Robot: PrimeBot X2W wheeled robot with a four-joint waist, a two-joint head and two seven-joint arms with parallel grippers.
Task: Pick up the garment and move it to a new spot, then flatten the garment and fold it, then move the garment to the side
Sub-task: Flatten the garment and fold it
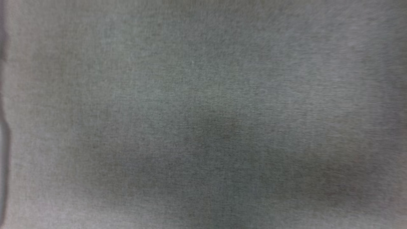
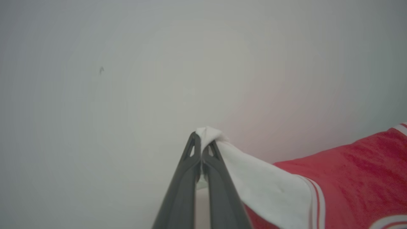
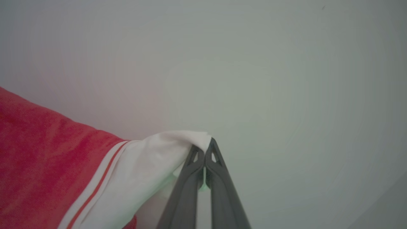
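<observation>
The garment is a red jersey with white sleeves and red-white striped trim. In the left wrist view my left gripper is shut on a bunched tip of one white sleeve, and the red body stretches off to the right. In the right wrist view my right gripper is shut on the edge of the other white sleeve, with the garment's red body spreading to the left. The chest lettering is hidden.
A plain pale surface lies behind both grippers, with a small dark mark on it. In the head view a blurred grey woven surface sits close to the camera, with a dark strip along its left edge.
</observation>
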